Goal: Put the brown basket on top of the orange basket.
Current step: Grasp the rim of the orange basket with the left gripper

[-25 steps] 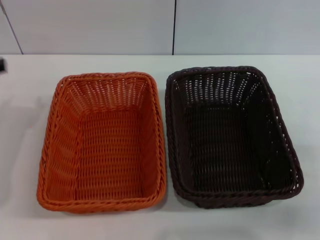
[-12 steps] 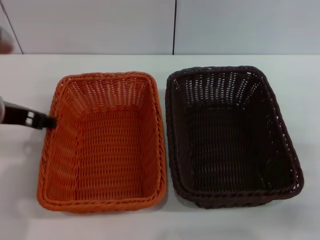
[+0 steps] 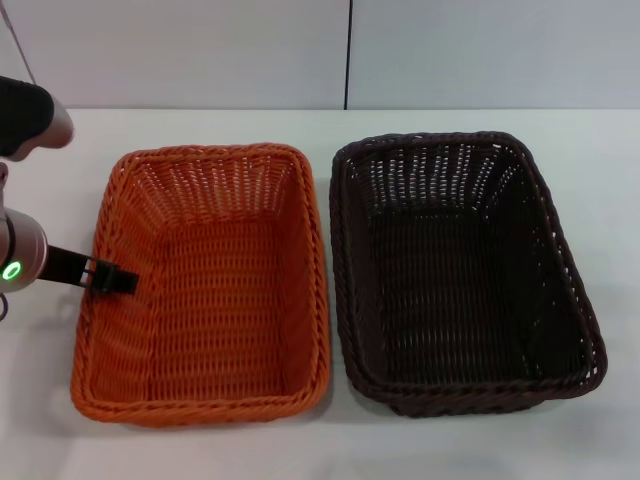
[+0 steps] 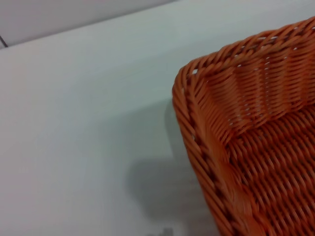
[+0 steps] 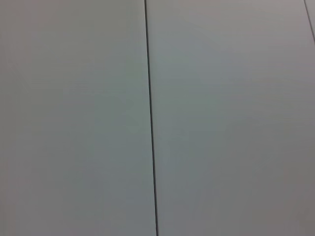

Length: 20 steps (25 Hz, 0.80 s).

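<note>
The orange basket [image 3: 205, 280] stands on the white table at the left of the head view. The brown basket [image 3: 460, 270] stands right beside it on the right, upright and empty. My left gripper [image 3: 112, 279] reaches in from the left edge and sits at the orange basket's left rim. The left wrist view shows a corner of the orange basket [image 4: 256, 128] and bare table. My right gripper is out of view; its wrist view shows only a wall.
The white table [image 3: 40, 400] runs to a pale wall [image 3: 200, 50] at the back, with a dark vertical seam [image 3: 348, 50]. Bare table lies left of the orange basket and in front of both baskets.
My left arm has come in from the left edge and moved down and right along the orange basket's left rim. The orange basket has shifted slightly left; the brown basket has not moved.
</note>
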Each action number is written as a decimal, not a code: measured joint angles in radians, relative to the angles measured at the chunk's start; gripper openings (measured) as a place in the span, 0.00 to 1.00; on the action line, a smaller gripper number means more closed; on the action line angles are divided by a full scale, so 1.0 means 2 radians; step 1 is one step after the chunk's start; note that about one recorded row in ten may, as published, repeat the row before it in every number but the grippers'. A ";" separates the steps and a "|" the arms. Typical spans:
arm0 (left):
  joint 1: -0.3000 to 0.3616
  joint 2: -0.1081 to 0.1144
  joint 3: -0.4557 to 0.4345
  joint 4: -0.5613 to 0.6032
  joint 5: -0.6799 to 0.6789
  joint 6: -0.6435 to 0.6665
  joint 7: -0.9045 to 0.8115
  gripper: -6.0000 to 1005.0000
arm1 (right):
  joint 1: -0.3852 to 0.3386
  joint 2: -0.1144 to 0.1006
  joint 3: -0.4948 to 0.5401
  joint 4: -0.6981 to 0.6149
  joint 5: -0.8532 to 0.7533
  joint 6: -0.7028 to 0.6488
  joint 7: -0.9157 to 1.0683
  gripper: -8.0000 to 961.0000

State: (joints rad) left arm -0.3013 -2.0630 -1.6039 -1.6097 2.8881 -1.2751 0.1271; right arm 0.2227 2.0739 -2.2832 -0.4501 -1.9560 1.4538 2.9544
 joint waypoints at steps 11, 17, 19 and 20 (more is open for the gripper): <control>-0.019 0.001 0.002 0.025 0.000 -0.003 0.002 0.69 | -0.002 0.000 0.001 0.000 -0.001 0.000 0.000 0.74; -0.019 0.002 0.005 0.020 0.000 -0.002 0.018 0.58 | -0.002 0.000 0.000 0.000 -0.001 0.001 0.000 0.74; -0.020 0.002 0.004 0.021 0.000 -0.002 0.022 0.55 | -0.002 0.000 0.000 0.000 -0.001 0.002 0.000 0.74; -0.020 0.002 0.004 0.021 0.000 -0.002 0.022 0.53 | -0.002 0.000 0.000 0.000 -0.001 0.002 0.000 0.74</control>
State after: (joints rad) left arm -0.3409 -2.0595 -1.5960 -1.5686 2.8888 -1.2782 0.1711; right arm 0.2177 2.0739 -2.2835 -0.4494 -1.9574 1.4577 2.9544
